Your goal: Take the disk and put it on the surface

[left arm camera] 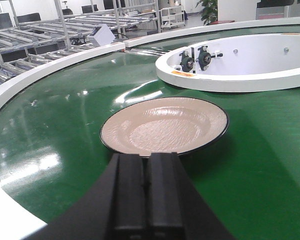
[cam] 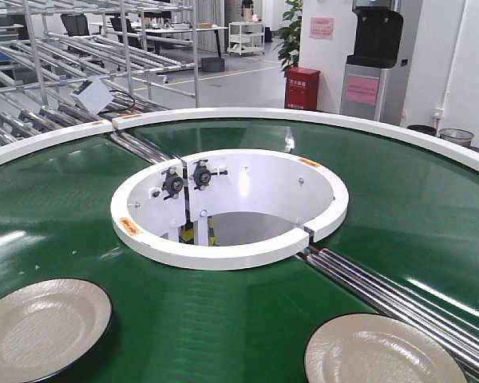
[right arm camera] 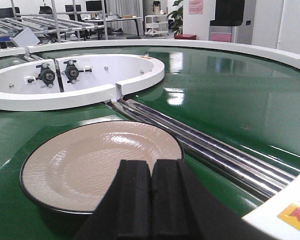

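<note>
Two cream disks with black rims lie flat on the green conveyor belt (cam: 64,207). One disk (cam: 41,327) is at the near left, the other disk (cam: 379,351) at the near right. In the left wrist view the left disk (left arm camera: 165,125) lies just beyond my left gripper (left arm camera: 147,155), whose jaws are pressed together with nothing between them. In the right wrist view my right gripper (right arm camera: 151,162) is also shut and empty, its tips hanging over the near rim of the right disk (right arm camera: 100,160). The surface is in view.
A white ring (cam: 231,255) walls the belt's central hole, with black bearing fittings (cam: 188,179) inside. Steel rollers (cam: 383,287) cross the belt beside the right disk. A white outer rim (left arm camera: 5,220) edges the belt. Roller racks (cam: 32,88) stand behind.
</note>
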You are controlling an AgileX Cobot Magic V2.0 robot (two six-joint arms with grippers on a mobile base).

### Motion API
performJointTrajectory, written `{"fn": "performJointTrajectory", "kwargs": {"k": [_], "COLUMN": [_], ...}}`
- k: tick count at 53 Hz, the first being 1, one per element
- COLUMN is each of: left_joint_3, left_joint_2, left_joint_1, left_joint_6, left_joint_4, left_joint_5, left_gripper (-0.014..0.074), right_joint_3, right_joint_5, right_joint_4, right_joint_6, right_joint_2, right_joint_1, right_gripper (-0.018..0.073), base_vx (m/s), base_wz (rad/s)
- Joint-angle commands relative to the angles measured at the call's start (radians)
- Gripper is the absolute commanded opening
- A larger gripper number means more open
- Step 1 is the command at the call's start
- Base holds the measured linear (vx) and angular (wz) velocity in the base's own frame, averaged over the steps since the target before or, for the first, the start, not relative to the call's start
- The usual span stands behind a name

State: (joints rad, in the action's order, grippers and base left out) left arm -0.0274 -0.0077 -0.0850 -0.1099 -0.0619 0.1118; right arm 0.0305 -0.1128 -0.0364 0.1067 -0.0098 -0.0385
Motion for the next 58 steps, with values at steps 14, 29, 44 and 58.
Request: {"fn": "performJointTrajectory", "kwargs": {"k": [14, 29, 44, 58], "left_joint_3": [-0.010, -0.010, -0.010, 0.146], "left_joint_2": [-0.008, -0.008, -0.008, -0.001], "left_joint_1": [0.005, 0.005, 0.005, 0.005], "left_joint_6": [0.010, 0.010, 0.010, 0.110], "left_joint_4": [0.000, 0.000, 0.000, 0.000], "left_joint_5": [-0.082, -0.082, -0.186, -0.474], "left_gripper": [-0.0001, -0.0001, -0.0001, -0.0001], "right_joint_3": [0.018, 0.018, 0.018, -0.108], "right_joint_5": [0.087, 0.087, 0.124, 0.322], "right_joint_4": [-0.008, -0.008, -0.008, 0.066], "right_joint_6": [-0.003, -0.003, -0.003, -0.001], "right_joint_2": [-0.011, -0.011, -0.011, -0.008], "right_joint_1": [0.003, 0.003, 0.003, 0.003], "right_gripper": [-0.0006, -0.0006, -0.0006, -0.0006], "base_vx": [0.00, 0.00, 0.00, 0.00], "base_wz": [0.00, 0.00, 0.00, 0.00]}}
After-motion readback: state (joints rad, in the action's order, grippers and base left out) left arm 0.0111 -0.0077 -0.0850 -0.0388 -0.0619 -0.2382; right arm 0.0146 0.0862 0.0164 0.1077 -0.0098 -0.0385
